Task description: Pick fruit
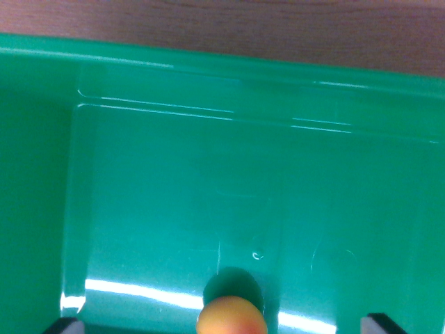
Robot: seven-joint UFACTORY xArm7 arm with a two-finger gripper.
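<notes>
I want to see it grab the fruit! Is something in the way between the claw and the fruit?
Nothing visible blocks it. The orange-yellow fruit sits on the floor of the green bin, between the gripper's two dark fingertips at the bottom corners. Only bare bin floor shows around it.

Orange-yellow fruit [231, 316] at bottom edge, green bin [208, 83], wooden table [243, 24] beyond
</notes>
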